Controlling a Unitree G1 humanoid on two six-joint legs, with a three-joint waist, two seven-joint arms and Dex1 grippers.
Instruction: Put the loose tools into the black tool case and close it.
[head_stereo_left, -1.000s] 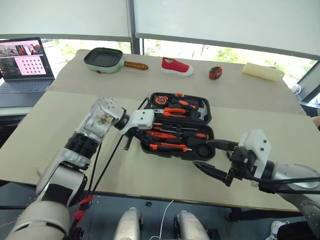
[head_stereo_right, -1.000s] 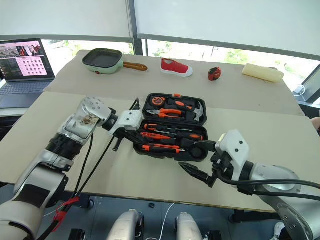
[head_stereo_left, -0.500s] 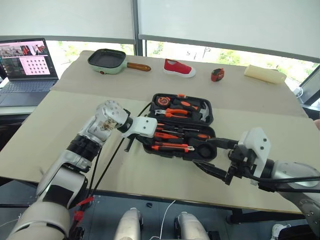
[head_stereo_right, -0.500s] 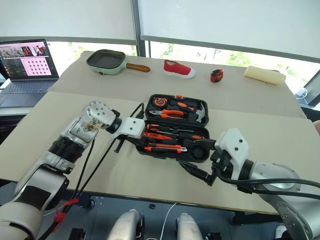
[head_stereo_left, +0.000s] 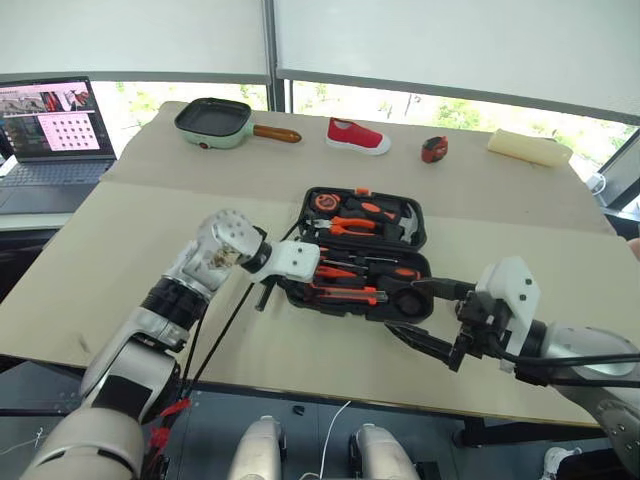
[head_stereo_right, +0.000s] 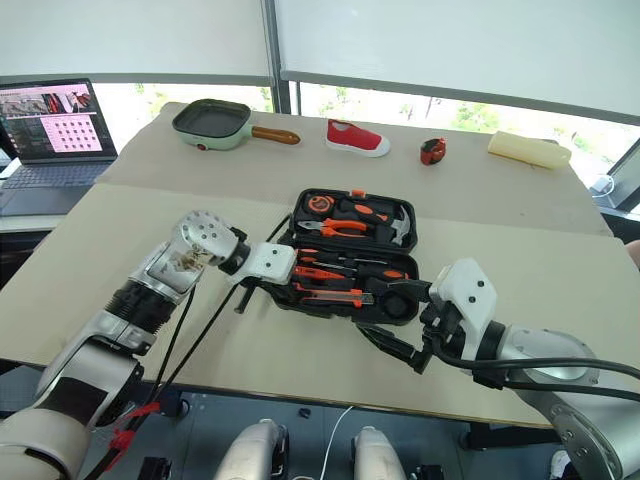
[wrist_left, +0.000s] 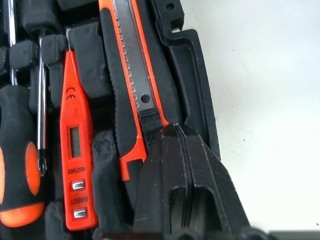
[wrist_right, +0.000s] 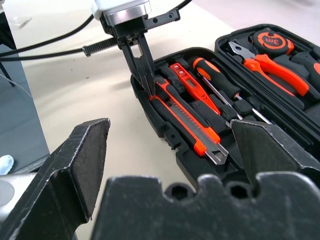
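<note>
The black tool case (head_stereo_left: 418, 238) lies open mid-table with tools in its moulded slots. In the near half lie the orange-and-black utility knife (wrist_left: 131, 75), the slim orange tester screwdriver (wrist_left: 75, 150), two orange-and-black screwdrivers (wrist_right: 212, 80) and a dark tape roll (head_stereo_left: 405, 300). My left gripper (wrist_left: 175, 127) is shut, empty, its tip resting on the knife's left end (wrist_right: 159, 95) at the case's left edge. My right gripper (head_stereo_left: 425, 315) stands open and empty just off the case's near right corner, level with the table.
Orange pliers (head_stereo_left: 350, 224), a hammer and a tape measure fill the lid half. Along the far edge stand a green pan (head_stereo_left: 212, 118), a red shoe (head_stereo_left: 357, 136), a small red-and-black object (head_stereo_left: 433, 149) and a pale block (head_stereo_left: 527, 147). A laptop (head_stereo_left: 50, 130) sits far left.
The camera view has shifted a little. My left wrist has rolled and its shut tip has come in over the case's left edge onto the knife. The right arm has kept still.
</note>
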